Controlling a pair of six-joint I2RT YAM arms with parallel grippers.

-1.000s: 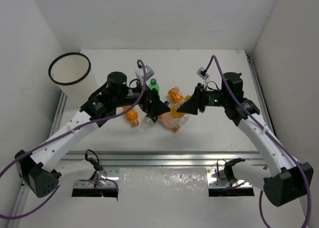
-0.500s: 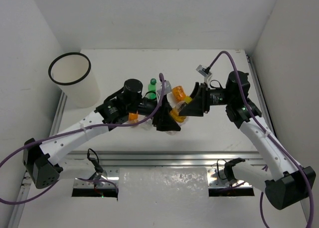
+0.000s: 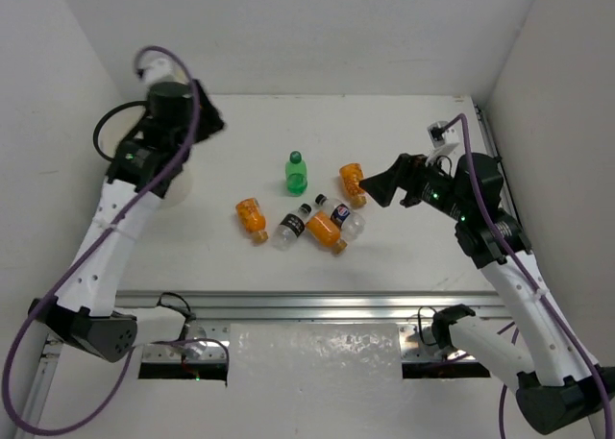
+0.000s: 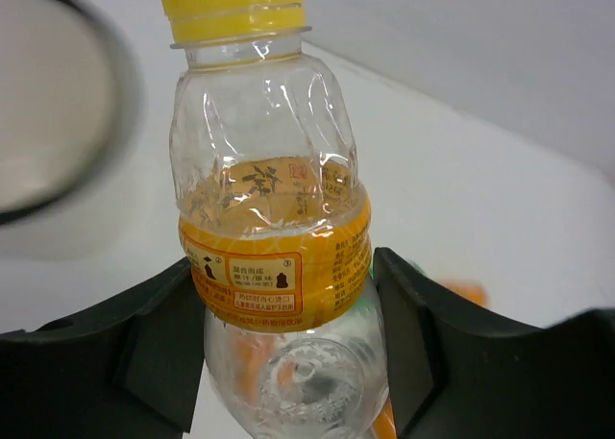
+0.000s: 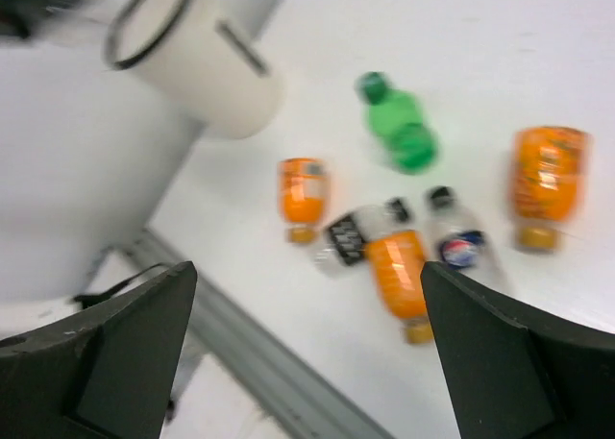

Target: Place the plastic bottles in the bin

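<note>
While the left gripper (image 4: pixel 283 362) clamps the yellow-capped bottle (image 4: pixel 264 189) right at the bin (image 5: pixel 207 74), right gripper (image 5: pixel 307 348) spread wide and empty, six other bottles (image 3: pixel 325 230) clustered mid-table (image 3: pixel 413 256).

The yellow-capped bottle (image 4: pixel 264 141) is clear, glossy, dimpled plastic with a shiny orange label (image 4: pixel 274 276). The left gripper (image 4: pixel 285 266) looks matt black plastic. The table (image 3: pixel 413 256) is matt white, its front rail (image 3: pixel 317 305) brushed metal.

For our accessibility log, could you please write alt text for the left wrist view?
The left claw grips a clear yellow-capped bottle by its orange label, cap up in frame. Blurred behind it, the black-rimmed bin curves in at left.
</note>
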